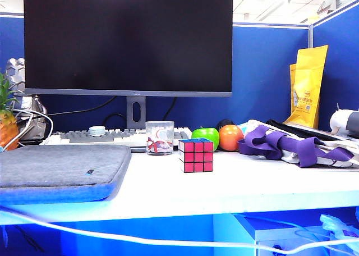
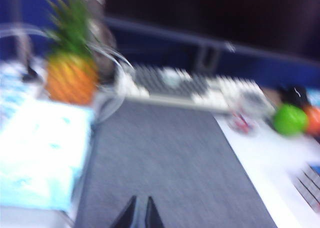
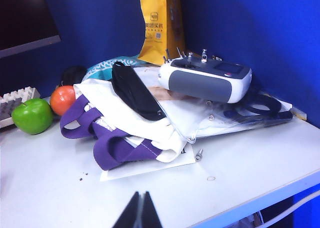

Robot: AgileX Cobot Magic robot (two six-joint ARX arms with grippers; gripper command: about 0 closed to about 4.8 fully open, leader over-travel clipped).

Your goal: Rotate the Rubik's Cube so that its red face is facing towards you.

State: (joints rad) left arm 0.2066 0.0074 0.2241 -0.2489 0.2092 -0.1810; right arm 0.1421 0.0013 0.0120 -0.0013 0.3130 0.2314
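The small Rubik's Cube (image 1: pixel 196 155) with black grid lines is sitting alone on the white desk top (image 1: pixel 235 188), just in front of a clear plastic cup (image 1: pixel 160 137) and a round green apple (image 1: pixel 206 136). The red face (image 1: pixel 198 156), nine pinkish-red squares, is pointing toward the exterior camera, while a blue side is showing on top. An orange fruit (image 1: pixel 230 137) is lying beside the apple, and a white cloth bag with purple handles (image 1: pixel 291 146) is spreading out to the right.

The left gripper (image 2: pixel 140 213) is hanging over a grey fabric mat (image 2: pixel 165 163), its two dark fingers pressed almost together and gripping nothing. Its wrist view is blurred; only a corner of the cube (image 2: pixel 311 180) is peeking in at the frame's edge, well apart from the fingertips.

The right gripper (image 3: pixel 139 210) is hovering over bare desk in front of the purple-handled bag (image 3: pixel 125 133), jaws clenched tight and empty. A white and grey remote controller (image 3: pixel 205 78) is resting on the bag. The cube is out of this view, so neither gripper is touching it.
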